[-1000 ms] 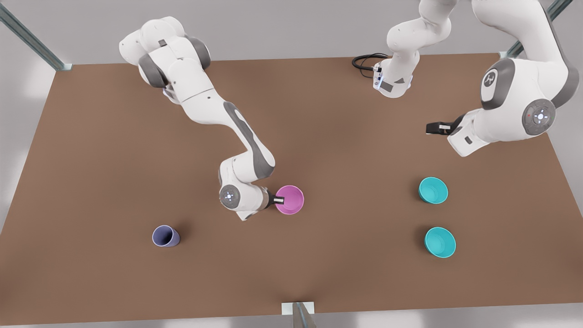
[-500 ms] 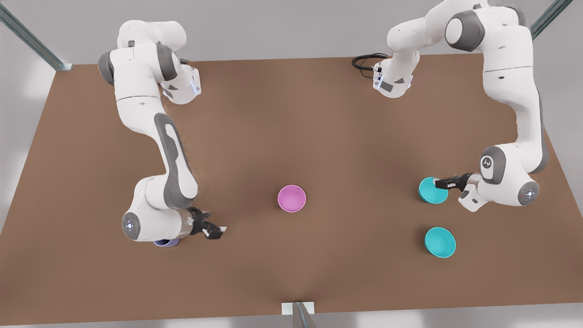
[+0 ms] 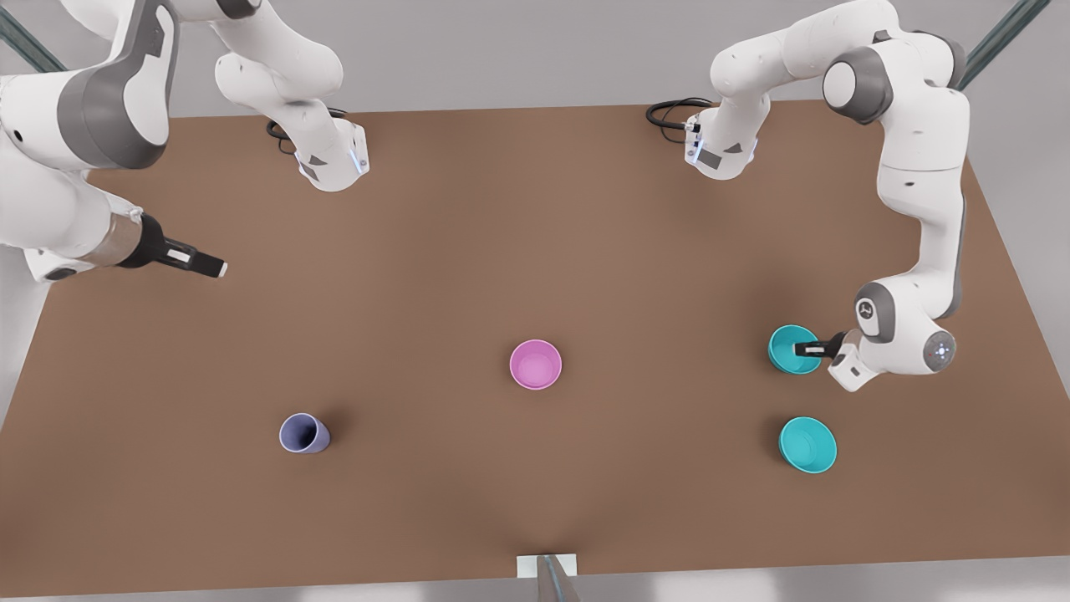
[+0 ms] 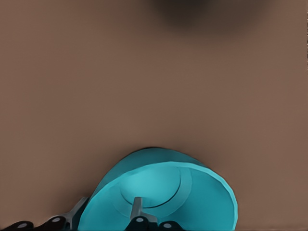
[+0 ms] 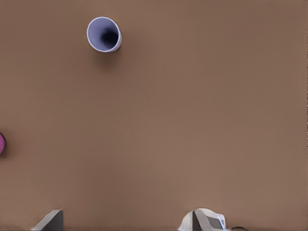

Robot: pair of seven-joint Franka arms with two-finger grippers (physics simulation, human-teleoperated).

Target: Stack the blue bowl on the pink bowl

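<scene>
The pink bowl (image 3: 535, 364) stands upright in the middle of the brown table, with nothing touching it; its edge (image 5: 1, 143) peeks into the right wrist view. The blue bowl (image 3: 788, 349) sits at the front view's right. My left gripper (image 3: 806, 348) is down on its near rim, not yet shut on the wall. In the left wrist view one finger (image 4: 137, 209) is inside the blue bowl (image 4: 192, 197) and the other is outside it. My right gripper (image 3: 209, 267) hangs high above the table at the front view's left, away from both bowls.
A second teal bowl (image 3: 807, 445) stands closer to the table's front edge, below the other one. A greyish-lavender cup (image 3: 303, 433) (image 5: 103, 34) stands at the front left. Both arm bases and a black cable (image 3: 669, 113) are at the back edge.
The arm at the front view's left let go of the pink bowl, swung past the cup, then rose back to the far left. The other arm came down astride the blue bowl's rim.
</scene>
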